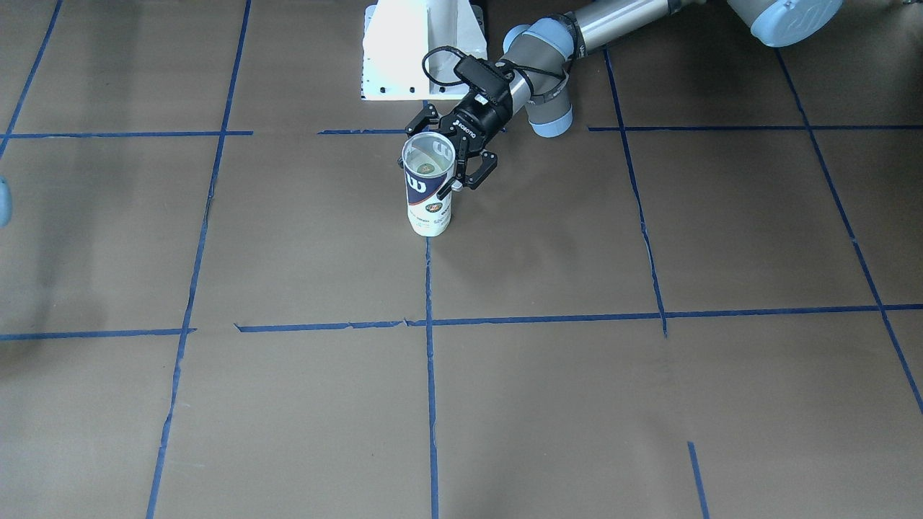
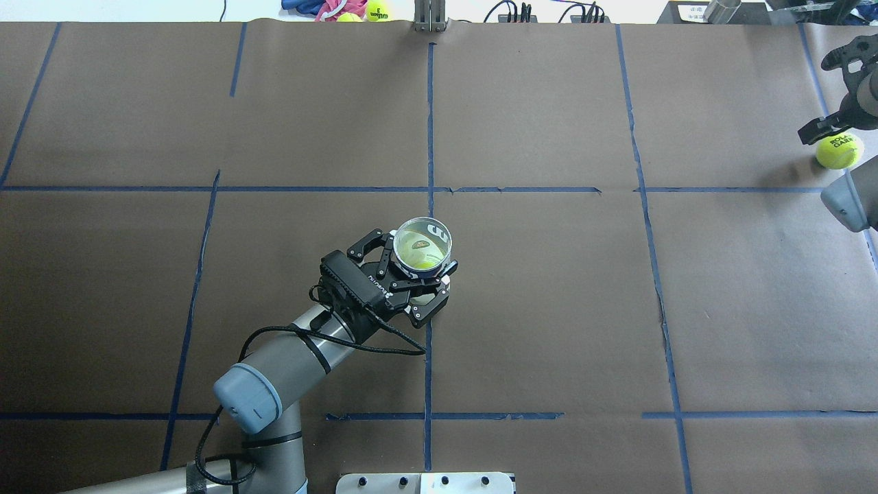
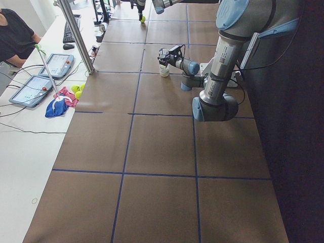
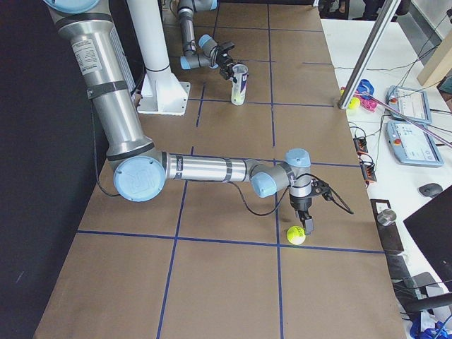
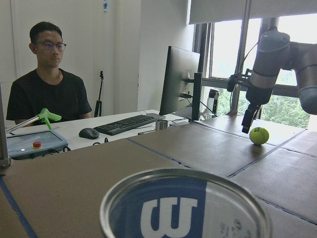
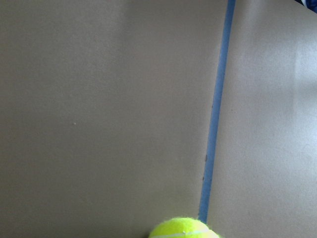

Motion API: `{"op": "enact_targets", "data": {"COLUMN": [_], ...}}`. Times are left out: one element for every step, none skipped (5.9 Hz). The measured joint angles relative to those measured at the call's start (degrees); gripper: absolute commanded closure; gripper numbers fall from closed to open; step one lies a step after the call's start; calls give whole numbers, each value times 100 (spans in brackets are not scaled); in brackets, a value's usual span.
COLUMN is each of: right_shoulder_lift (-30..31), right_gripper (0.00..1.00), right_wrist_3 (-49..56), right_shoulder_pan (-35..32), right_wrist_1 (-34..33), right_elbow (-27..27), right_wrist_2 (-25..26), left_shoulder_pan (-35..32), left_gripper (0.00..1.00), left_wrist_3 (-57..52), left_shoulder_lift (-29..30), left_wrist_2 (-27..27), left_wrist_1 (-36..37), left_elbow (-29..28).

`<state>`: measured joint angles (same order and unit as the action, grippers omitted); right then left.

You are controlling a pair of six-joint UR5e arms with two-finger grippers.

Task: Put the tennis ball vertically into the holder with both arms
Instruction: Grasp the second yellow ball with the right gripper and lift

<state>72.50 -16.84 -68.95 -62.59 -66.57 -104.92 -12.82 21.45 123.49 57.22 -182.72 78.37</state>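
Tennis ball [image 2: 837, 151] lies on the brown paper table [image 2: 549, 309] far from the holder [image 2: 423, 247], off toward the robot's right end, beside a blue tape line [image 6: 215, 114]. Right gripper [image 2: 833, 96] hangs just over the ball with fingers spread wide, gripping nothing, one fingertip just beside the ball, contact unclear. Holder stands upright, open mouth up, near table centre; left gripper [image 2: 417, 271] is closed around its upper wall, a yellow-green ball visible low inside.
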Motion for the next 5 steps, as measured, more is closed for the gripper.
{"op": "enact_targets", "data": {"right_shoulder_lift": [-8,-17,-22,-22,-22], "right_gripper": [2,2,2,19,84], "right_wrist_3": [110,160,178,183,183], "right_shoulder_pan": [-6,-3,8,43,90], "right_wrist_1": [7,9,10,7,3], "right_elbow": [109,208,307,379,406], "right_wrist_2": [-7,-10,-9,-5,-1], "left_shoulder_pan": [-4,-7,-9,-9,-9], "left_gripper": [14,13,13,13,13], "left_wrist_3": [0,0,0,0,0], "left_shoulder_lift": [-4,-4,-8,-14,-17], "left_wrist_2": [0,0,0,0,0], "left_wrist_1": [0,0,0,0,-3], "left_elbow": [2,6,12,16,19]}}
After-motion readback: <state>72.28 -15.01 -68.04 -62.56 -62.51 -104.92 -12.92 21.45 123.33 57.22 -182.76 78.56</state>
